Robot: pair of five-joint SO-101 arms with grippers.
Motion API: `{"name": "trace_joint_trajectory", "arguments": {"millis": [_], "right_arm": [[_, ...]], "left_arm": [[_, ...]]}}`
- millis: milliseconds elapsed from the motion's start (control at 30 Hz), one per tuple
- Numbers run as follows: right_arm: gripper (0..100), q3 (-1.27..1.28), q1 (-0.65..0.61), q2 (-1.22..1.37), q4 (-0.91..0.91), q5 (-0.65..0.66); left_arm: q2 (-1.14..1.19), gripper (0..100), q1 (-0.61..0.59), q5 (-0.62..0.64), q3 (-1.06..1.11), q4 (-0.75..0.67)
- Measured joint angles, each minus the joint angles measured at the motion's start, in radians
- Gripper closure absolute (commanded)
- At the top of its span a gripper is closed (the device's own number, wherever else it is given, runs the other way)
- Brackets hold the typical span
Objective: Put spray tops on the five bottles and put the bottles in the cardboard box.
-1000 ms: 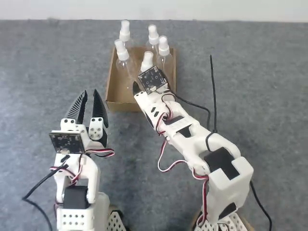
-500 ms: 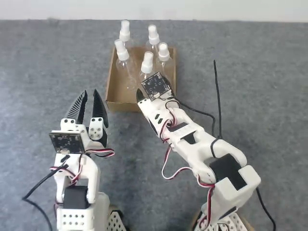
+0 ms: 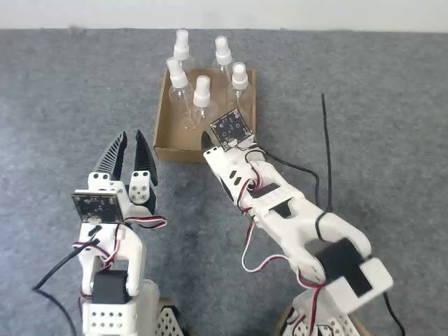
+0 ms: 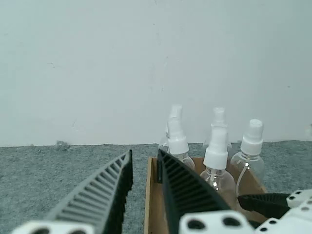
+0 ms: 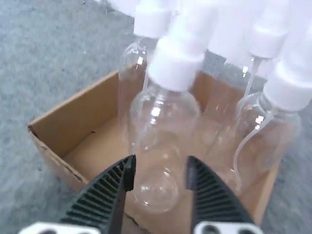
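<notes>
Five bottles (image 3: 199, 108) stand upright, long axes vertical, spray tops (image 3: 202, 87) pointing up. All are inside the cardboard box (image 3: 163, 115). The right gripper (image 5: 160, 165), jaws spread, sits at the box's 6 o'clock rim. The left gripper (image 3: 130, 136), jaws parted, is apart at 8 o'clock.

My right arm (image 3: 294, 224) stretches forward and left, my right gripper (image 5: 161, 168) angled downward with jaws apart. My left arm (image 3: 112, 259) stays folded near its base, my left gripper (image 3: 130, 140) pointing forward, jaws slightly parted.

Grey carpet-like table surface (image 3: 364, 91), plain white wall (image 4: 146, 63) behind
</notes>
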Motion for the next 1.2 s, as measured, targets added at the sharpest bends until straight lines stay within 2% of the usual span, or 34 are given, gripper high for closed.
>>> {"name": "trace_joint_trajectory", "arguments": {"millis": [167,367,533,833,1200], "right_arm": [[99.2,0.002,0.000,-0.051,0.123,0.026],[99.2,0.002,-0.002,-0.060,0.193,0.032],[99.2,0.054,-0.003,-0.094,0.195,0.034],[99.2,0.212,-0.003,-0.305,0.195,0.034],[99.2,0.368,0.078,-0.568,0.193,0.034]], "left_arm": [[0.000,92,0.000,0.000,0.000,0.000],[0.000,92,0.000,0.000,0.000,0.000],[0.000,92,0.000,0.000,0.000,0.000],[0.000,92,-0.028,0.000,0.014,0.000],[0.000,92,-0.025,0.000,0.023,0.000]]}}
